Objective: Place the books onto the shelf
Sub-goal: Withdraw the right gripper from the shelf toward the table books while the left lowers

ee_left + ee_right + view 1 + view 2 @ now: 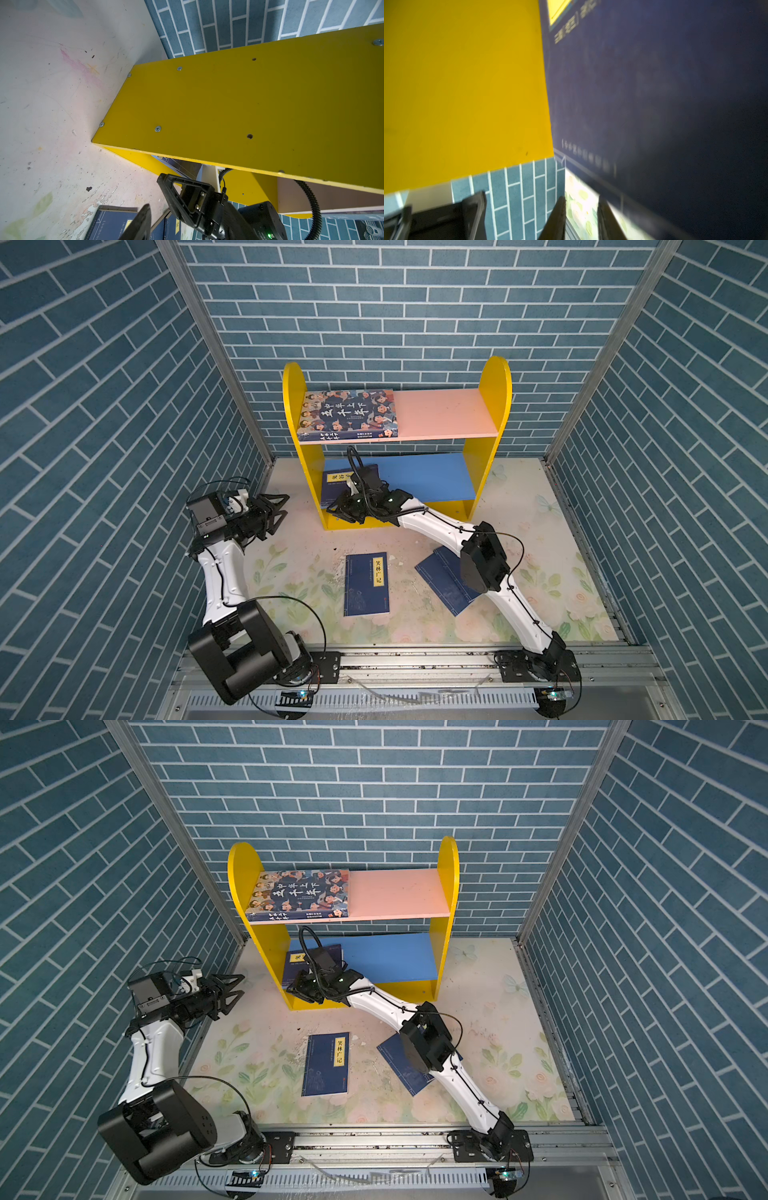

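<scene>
The shelf (494,406) (449,886) stands against the back wall. A thick book with cartoon faces (349,412) (301,892) lies flat at the left end of its pink upper board. A thin navy book (332,485) (293,965) (654,93) rests at the left end of the blue lower board. My right gripper (345,512) (301,992) (581,201) is at that book's front edge, jaws slightly apart with nothing between them. My left gripper (282,508) (239,988) (155,193) hangs open left of the shelf's yellow side panel (228,108).
Two more thin navy books lie on the floral floor: one (365,585) (326,1065) in the middle with its yellow label up, another (442,580) (399,1065) partly under my right arm. Blue brick walls close in the left, right and back.
</scene>
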Robot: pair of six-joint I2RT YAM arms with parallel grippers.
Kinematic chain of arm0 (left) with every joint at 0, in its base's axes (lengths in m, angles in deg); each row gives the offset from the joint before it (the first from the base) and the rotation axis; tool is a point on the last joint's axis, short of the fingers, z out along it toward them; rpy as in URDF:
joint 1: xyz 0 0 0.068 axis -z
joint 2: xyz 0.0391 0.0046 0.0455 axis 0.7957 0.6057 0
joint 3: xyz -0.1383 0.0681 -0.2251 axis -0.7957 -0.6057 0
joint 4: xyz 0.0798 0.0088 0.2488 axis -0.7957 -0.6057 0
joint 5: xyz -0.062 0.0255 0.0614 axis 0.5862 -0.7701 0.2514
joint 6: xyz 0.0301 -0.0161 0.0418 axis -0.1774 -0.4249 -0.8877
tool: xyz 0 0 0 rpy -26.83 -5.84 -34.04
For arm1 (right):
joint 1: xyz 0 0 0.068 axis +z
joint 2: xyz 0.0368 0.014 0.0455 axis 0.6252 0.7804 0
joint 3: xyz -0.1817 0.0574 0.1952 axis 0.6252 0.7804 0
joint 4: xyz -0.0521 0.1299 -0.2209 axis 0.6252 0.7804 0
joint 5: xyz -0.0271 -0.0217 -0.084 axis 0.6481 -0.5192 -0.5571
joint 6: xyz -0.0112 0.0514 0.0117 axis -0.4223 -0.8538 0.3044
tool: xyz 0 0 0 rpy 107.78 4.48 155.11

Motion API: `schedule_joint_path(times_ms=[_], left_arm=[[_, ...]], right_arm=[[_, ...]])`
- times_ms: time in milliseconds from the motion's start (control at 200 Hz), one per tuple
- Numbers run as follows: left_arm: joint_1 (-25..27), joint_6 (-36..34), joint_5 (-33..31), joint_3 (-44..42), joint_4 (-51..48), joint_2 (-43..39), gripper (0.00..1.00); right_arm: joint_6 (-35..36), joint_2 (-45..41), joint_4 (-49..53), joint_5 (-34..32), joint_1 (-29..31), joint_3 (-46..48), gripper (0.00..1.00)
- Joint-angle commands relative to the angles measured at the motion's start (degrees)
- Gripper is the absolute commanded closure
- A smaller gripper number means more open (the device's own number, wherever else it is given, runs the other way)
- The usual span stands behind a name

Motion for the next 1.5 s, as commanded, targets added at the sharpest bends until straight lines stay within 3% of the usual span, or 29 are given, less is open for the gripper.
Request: schedule_joint_path(times_ms=[0,185,355,455,545,650,785,1025,1210,1341,1496], left_arm=[[-1.07,-2.26,1.46,1.10,-3.49,-0.84,0.42],[-1.14,-2.98,5.34,-1.67,-10.86,-3.79,0.36],[-0.62,-18.08,5.63,-0.99,-29.38,-3.80,0.33],[0.35,-21.66,5.84,-3.56,-33.22,-4.47,0.30],[3.38,-25.84,4.58,-5.21,-36.64,-4.23,0.28],[10.41,-29.84,0.33,-6.22,-38.42,-2.97,0.27],[18.57,-27.90,-4.23,-8.32,-35.85,-1.07,0.28],[25.57,-31.76,-13.06,-9.69,-36.11,1.46,0.29],[31.92,-30.03,-17.78,-10.17,-34.06,4.79,0.30],[32.86,-29.16,-22.80,-8.83,-34.27,8.19,0.30],[33.24,-28.54,-24.36,-8.97,-31.01,11.39,0.30]], right_arm=[[0.84,-7.96,-2.21,-0.17,0.31,4.10,0.67],[-1.33,-18.19,-6.17,0.83,0.90,17.93,0.61],[1.18,-29.21,-1.88,-1.16,1.66,30.46,0.60],[1.51,-36.00,-0.85,-3.48,2.30,40.03,0.60],[0.67,-41.01,-1.22,-4.51,3.17,48.91,0.58],[-0.83,-44.43,-0.96,-4.54,3.98,56.80,0.56],[-1.25,-45.28,0.91,-5.77,4.65,61.06,0.54],[-2.39,-42.71,-1.24,-7.93,4.87,65.14,0.52],[-3.01,-38.39,-3.56,-8.22,4.86,64.99,0.51],[-2.26,-36.33,-1.45,-8.23,4.87,63.76,0.50],[-2.15,-34.37,-2.78,-6.77,4.78,63.80,0.49]])
